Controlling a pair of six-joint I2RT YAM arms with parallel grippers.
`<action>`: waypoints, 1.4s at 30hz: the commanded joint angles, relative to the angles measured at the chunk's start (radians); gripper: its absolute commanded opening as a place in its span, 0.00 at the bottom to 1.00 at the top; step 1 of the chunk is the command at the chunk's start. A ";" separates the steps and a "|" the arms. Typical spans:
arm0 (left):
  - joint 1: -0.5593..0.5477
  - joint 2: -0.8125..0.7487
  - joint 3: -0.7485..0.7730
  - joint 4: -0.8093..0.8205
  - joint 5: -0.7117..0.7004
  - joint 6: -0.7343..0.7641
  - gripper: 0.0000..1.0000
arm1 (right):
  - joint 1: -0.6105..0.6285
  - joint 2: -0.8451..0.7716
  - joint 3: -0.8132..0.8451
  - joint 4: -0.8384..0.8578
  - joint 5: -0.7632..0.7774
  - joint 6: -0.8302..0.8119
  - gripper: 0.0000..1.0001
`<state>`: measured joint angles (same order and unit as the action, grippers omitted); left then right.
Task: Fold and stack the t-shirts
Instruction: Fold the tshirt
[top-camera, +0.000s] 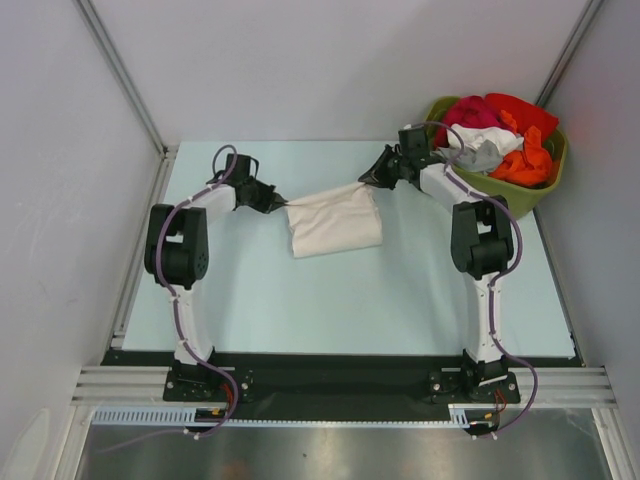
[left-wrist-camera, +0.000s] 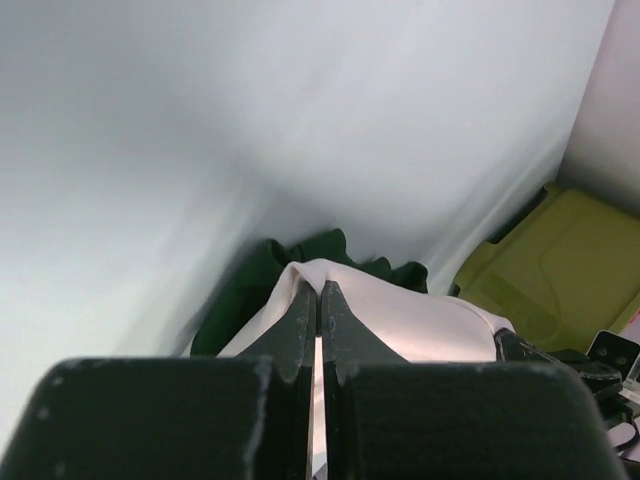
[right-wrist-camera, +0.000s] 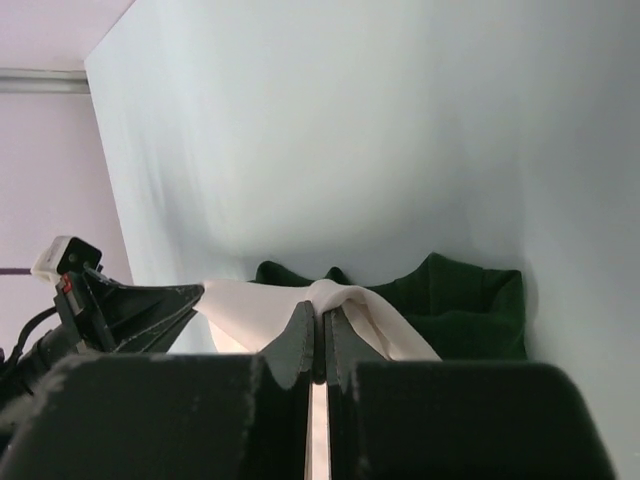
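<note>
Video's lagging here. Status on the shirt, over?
Left gripper shut on shirt, left corner; right gripper shut on right corner. Shirt part-folded, stretched between them. Tub off to right, not in the way.

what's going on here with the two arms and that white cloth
Both arms are working on one cream-white t-shirt lying partly folded in the middle of the table. The left gripper is shut on the far left corner and the right gripper on the far right corner, so the far edge is held between them. The wrist views show dark green fabric just beyond the cream cloth. More crumpled clothes sit in the olive-green tub at the far right.
</note>
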<state>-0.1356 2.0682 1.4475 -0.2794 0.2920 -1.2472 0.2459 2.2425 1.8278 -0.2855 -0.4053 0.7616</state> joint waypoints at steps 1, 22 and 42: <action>0.022 0.032 0.080 0.017 0.018 0.029 0.00 | -0.019 0.032 0.036 -0.043 0.033 -0.021 0.02; 0.039 0.155 0.286 -0.078 0.029 0.103 0.00 | -0.017 0.141 0.179 -0.147 0.088 -0.125 0.11; 0.053 0.225 0.465 -0.252 -0.036 0.213 0.20 | -0.016 0.189 0.315 -0.243 0.140 -0.228 0.38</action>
<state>-0.1173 2.3287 1.8351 -0.4500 0.3351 -1.1152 0.2382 2.4149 2.0598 -0.4622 -0.2913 0.5961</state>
